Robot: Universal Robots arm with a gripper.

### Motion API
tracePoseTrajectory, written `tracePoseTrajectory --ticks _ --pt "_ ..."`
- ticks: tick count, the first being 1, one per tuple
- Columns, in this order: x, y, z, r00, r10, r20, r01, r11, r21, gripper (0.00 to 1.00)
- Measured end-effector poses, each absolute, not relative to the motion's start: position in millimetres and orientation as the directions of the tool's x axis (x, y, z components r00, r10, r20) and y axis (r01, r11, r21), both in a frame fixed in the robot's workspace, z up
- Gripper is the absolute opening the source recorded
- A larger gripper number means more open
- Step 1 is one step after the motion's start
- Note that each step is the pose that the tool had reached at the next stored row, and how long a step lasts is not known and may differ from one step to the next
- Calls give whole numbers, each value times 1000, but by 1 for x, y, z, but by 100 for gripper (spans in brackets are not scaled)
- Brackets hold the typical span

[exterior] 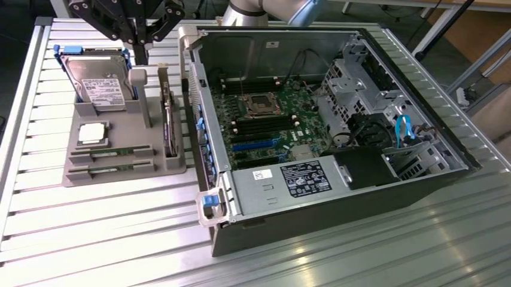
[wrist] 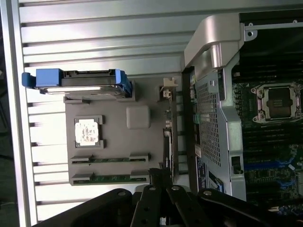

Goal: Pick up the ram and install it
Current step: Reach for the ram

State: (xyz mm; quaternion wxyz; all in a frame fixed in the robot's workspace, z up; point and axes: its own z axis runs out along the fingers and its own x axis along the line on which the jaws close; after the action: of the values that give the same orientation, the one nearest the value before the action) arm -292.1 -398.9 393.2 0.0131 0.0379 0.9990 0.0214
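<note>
The jaws, clenched on nothing, hang above the grey tray (exterior: 124,179); two ram sticks (exterior: 112,153) lie below them, untouched.

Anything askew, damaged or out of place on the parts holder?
Nothing stands out. Both ram sticks lie straight in their slots on the gray holder, the processor sits in its recess, the hard drive stands in its bracket.
</note>
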Motion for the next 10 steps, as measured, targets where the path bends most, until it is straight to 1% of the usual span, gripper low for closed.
tracePoseTrajectory --ticks 10 --pt "-298 -399 393 -997 76 -25 75 996 44 10"
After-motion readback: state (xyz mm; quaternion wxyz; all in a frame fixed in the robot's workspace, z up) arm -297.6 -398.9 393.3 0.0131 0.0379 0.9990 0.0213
